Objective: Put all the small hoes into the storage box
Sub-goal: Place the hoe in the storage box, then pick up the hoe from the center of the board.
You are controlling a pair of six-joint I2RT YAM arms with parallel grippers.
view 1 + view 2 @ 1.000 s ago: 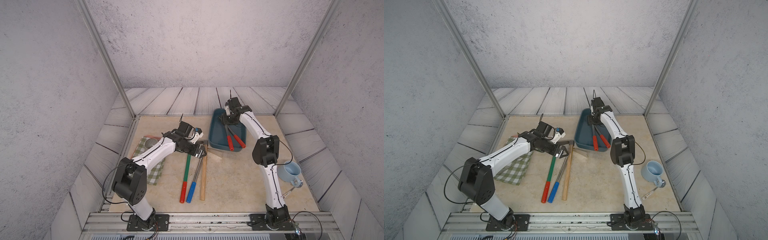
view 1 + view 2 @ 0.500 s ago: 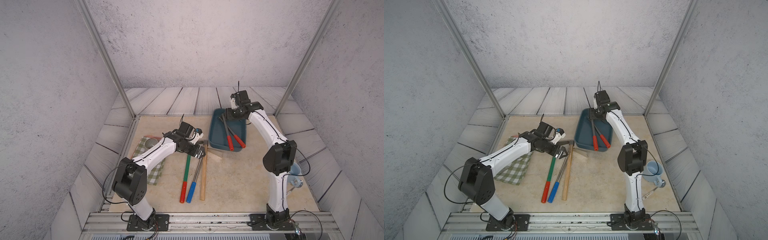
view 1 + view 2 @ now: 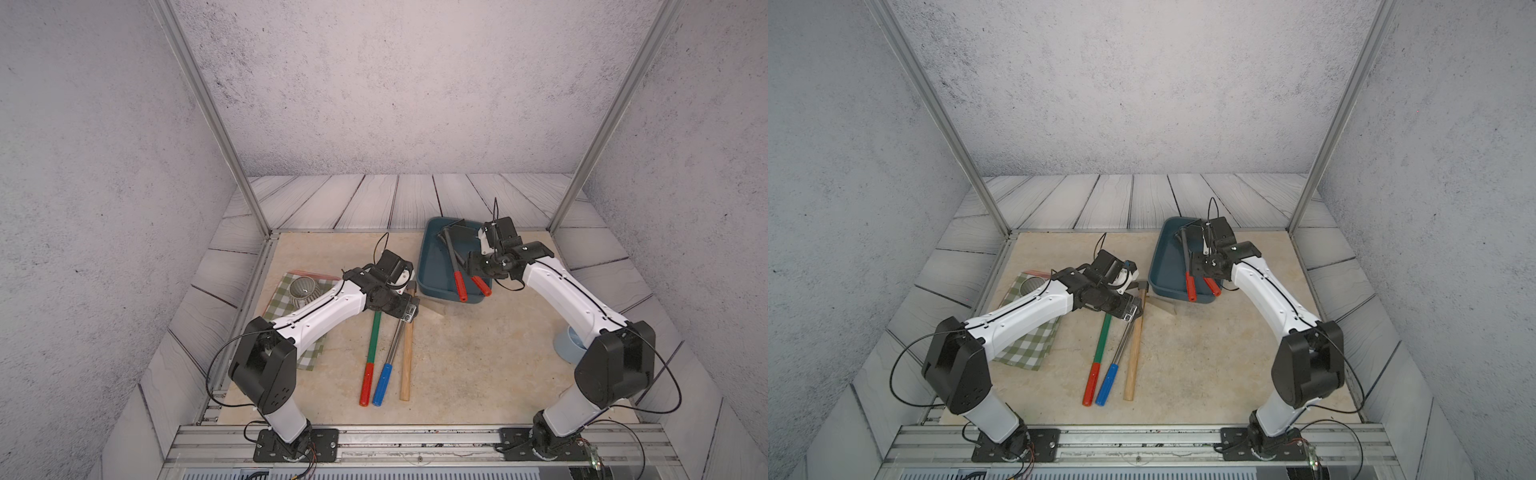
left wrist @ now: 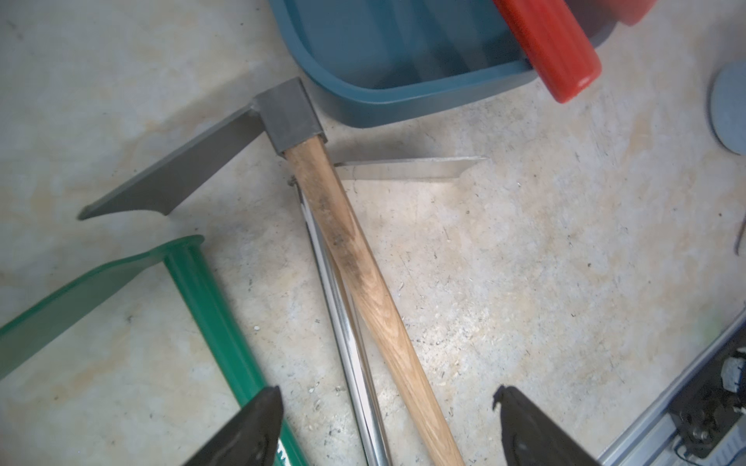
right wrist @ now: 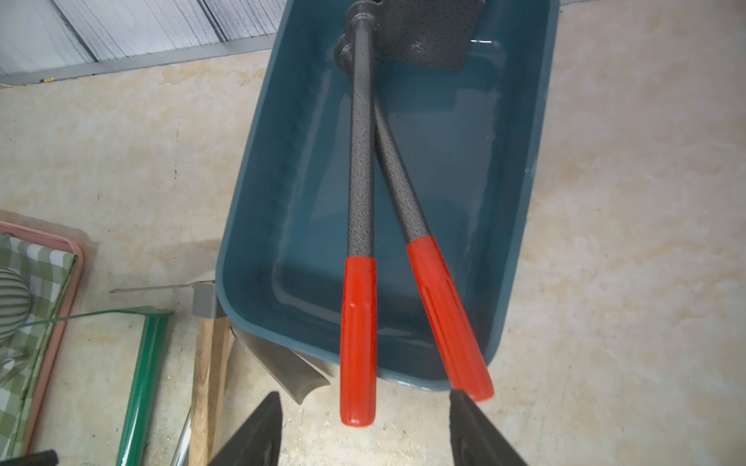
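Right arm [image 3: 557, 286] has drawn back from the far end of the storage box [image 5: 250, 193] to its near rim; left arm [image 3: 324, 311] barely shifted. The small hoe [image 5: 360, 161] lies in the box across a second red-gripped tool [image 5: 444, 306], grips overhanging the rim under the right hand [image 5: 364, 393], spread, empty. Left hand [image 4: 386, 389], spread, hovers over a wooden-handled hoe [image 4: 363, 274] on the bench [image 4: 524, 282].

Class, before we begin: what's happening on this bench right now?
Two robot arms are packing garden tools into a blue box. Two red-gripped tools lie in it, grips poking over the rim. The right gripper hangs open near those grips. The left gripper is open over the wooden-handled tool, which lies on the table beside a steel tool and a green one. Neither gripper holds anything.
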